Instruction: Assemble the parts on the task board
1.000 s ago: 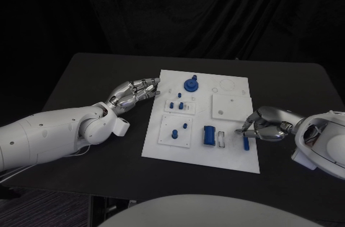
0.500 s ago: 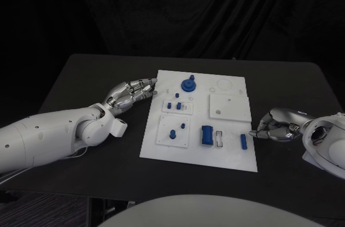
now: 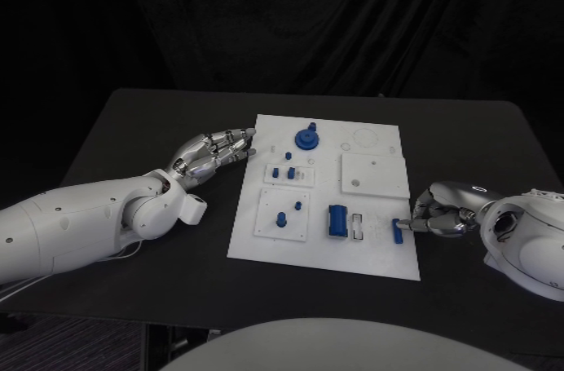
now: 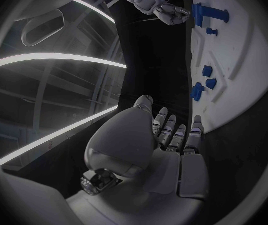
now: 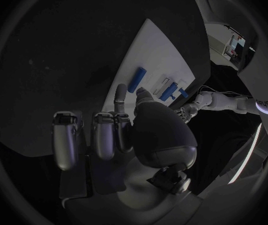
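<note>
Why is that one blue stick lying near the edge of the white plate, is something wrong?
Nothing looks broken or spilled. The blue stick lies flat near the white plate's right edge, loose rather than seated in a slot like the other pieces, likely waiting its turn. The right hand sits just beside it, fingers curled toward it. The left hand rests by the plate's far-left corner.

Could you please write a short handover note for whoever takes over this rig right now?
Left robot hand: holds nothing, fingers apart, at the left edge of the task board.
Right robot hand: at the board's right edge, fingertips beside the slim blue bar; I cannot tell whether it touches it.
Round blue part and blue block sit on the board.
Left: assembly looks unfinished.
</note>
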You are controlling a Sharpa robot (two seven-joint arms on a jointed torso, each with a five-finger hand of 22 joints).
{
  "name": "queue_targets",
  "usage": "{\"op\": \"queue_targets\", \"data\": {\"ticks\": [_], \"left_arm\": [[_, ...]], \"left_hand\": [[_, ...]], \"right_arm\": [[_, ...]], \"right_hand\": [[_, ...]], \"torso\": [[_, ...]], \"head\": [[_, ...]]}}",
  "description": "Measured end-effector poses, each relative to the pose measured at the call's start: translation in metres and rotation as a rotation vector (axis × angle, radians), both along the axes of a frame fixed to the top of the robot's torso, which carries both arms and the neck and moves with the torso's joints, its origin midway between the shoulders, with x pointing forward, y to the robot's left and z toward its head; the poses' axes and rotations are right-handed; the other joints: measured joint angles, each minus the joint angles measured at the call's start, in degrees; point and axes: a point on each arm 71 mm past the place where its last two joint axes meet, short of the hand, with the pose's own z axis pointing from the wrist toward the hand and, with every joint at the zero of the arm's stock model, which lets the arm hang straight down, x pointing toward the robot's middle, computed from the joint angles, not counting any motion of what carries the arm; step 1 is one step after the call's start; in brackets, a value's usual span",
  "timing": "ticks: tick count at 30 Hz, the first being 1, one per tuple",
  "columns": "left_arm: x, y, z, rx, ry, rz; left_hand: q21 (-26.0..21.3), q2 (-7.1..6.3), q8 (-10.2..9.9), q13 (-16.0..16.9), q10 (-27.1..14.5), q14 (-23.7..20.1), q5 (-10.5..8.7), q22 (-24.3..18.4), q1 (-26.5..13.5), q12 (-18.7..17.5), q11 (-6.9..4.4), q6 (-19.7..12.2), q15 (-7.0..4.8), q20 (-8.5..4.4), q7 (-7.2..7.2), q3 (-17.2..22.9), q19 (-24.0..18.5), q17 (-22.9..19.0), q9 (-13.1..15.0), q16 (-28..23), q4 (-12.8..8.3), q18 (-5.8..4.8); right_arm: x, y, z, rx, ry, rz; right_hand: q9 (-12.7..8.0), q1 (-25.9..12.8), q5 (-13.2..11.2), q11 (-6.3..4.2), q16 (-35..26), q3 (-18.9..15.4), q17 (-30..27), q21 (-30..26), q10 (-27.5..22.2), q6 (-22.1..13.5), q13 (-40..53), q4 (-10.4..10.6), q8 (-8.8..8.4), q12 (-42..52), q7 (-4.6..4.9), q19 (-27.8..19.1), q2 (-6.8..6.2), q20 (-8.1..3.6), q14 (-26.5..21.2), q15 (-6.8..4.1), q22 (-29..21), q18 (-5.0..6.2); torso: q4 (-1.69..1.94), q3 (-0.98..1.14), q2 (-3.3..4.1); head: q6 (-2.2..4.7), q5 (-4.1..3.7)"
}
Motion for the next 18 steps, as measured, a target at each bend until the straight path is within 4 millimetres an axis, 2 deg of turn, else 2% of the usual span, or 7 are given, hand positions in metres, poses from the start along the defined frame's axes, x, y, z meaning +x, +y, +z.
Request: {"op": "queue_targets", "data": {"ticks": [1,2,5,7,10,15,18], "left_arm": [[0.0000,0.0001,0.0000,0.000,0.000,0.000],[0.0001,0.0002,-0.0001,0.000,0.000,0.000],[0.0001,0.0005,-0.0003,0.001,0.000,0.001],[0.0002,0.0005,-0.0004,0.001,0.001,0.001],[0.0002,0.0003,-0.0007,0.000,0.001,0.000],[0.0000,-0.0003,-0.0013,0.000,0.002,-0.002],[0.0000,-0.0003,-0.0014,-0.001,0.003,-0.002]], "left_hand": [[0.00,0.00,0.00,0.00,0.00,0.00,0.00,0.00,0.00,0.00,0.00,0.00,0.00,0.00,0.00,0.00,0.00,0.00,0.00,0.00,0.00,0.00],[0.00,0.00,0.00,0.00,0.00,0.00,0.00,0.00,0.00,0.00,0.00,0.00,0.00,0.00,0.00,0.00,0.00,0.00,0.00,0.00,0.00,0.00],[0.00,0.00,0.00,0.00,-0.02,0.00,0.00,-0.01,0.00,0.00,0.02,0.00,0.00,0.00,0.00,0.01,0.00,0.00,0.00,0.00,-0.01,0.00],[0.00,0.00,0.00,0.00,-0.21,0.00,0.00,-0.08,0.00,0.00,0.21,0.00,0.00,0.00,0.00,0.17,0.00,0.00,0.00,0.00,-0.17,0.00],[0.00,0.17,0.00,0.00,-0.21,0.00,0.00,-0.14,0.17,0.00,0.21,0.00,0.00,0.00,0.00,0.32,0.00,0.00,0.00,0.00,-0.01,0.00],[0.00,0.23,0.00,-0.01,-0.05,0.00,0.00,-0.14,0.22,0.00,0.37,0.00,0.00,0.00,0.00,0.32,0.00,0.00,-0.01,0.00,-0.01,0.00],[0.00,0.22,0.00,-0.01,-0.05,0.00,0.00,-0.14,0.22,0.00,0.38,0.00,0.00,0.00,0.00,0.32,0.00,0.00,-0.01,0.00,-0.01,0.00]], "right_arm": [[-0.0002,0.0007,0.0000,0.000,-0.001,0.002],[-0.0004,0.0014,0.0000,-0.001,-0.002,0.004],[-0.0006,0.0021,0.0000,-0.003,-0.005,0.007],[-0.0005,0.0027,-0.0001,-0.004,-0.006,0.008],[-0.0005,0.0042,-0.0005,-0.006,-0.007,0.012],[0.0005,0.0059,-0.0017,-0.008,-0.007,0.014],[0.0017,0.0064,-0.0031,-0.012,-0.005,0.013]], "right_hand": [[0.61,-0.80,-3.16,0.00,0.00,-0.33,0.00,0.00,0.00,-0.01,0.00,0.19,0.40,0.00,-0.01,-0.02,0.18,-0.04,0.00,0.00,0.00,0.00],[1.06,-1.20,-4.92,0.00,0.00,-0.56,0.00,0.00,0.00,-0.01,0.00,0.43,0.65,0.00,-0.01,-0.02,0.32,-0.03,0.00,0.00,0.00,0.00],[2.06,-1.94,-7.70,0.01,0.00,-1.00,0.00,0.00,-0.01,-0.12,0.00,0.88,1.03,0.00,-0.12,-0.02,0.17,-0.03,0.00,0.00,0.00,0.00],[2.44,-2.16,-8.62,0.01,0.00,-0.89,0.00,0.00,-0.01,-0.18,0.00,1.00,1.04,0.00,-0.18,-0.02,0.39,-0.03,0.00,0.00,0.00,0.00],[2.66,-2.16,-8.79,0.01,0.00,-0.83,0.00,0.00,-0.01,-0.39,0.00,1.06,1.04,0.00,0.03,-0.02,0.39,-0.03,0.00,0.00,0.00,0.00],[3.28,-2.15,-7.36,0.02,0.00,-0.60,0.00,-0.36,-0.01,-0.92,0.00,0.83,1.04,0.00,-0.04,-0.02,0.38,-0.03,0.00,0.00,0.00,0.00],[3.67,-1.02,-4.94,0.02,0.00,-0.27,0.00,-0.68,-0.01,-1.42,-0.01,0.50,1.04,0.00,0.04,-0.02,0.23,-0.03,0.00,0.00,0.02,0.01]], "torso": [[0.00,0.01,0.01],[0.00,0.01,0.01],[0.00,0.01,0.01],[0.00,0.02,0.01],[0.00,0.02,0.01],[0.00,0.03,0.01],[0.00,0.03,0.01]], "head": [[0.00,-0.01],[0.00,-0.01],[0.00,-0.03],[0.00,-0.06],[0.00,-0.16],[0.00,-0.15],[0.00,-0.07]]}}
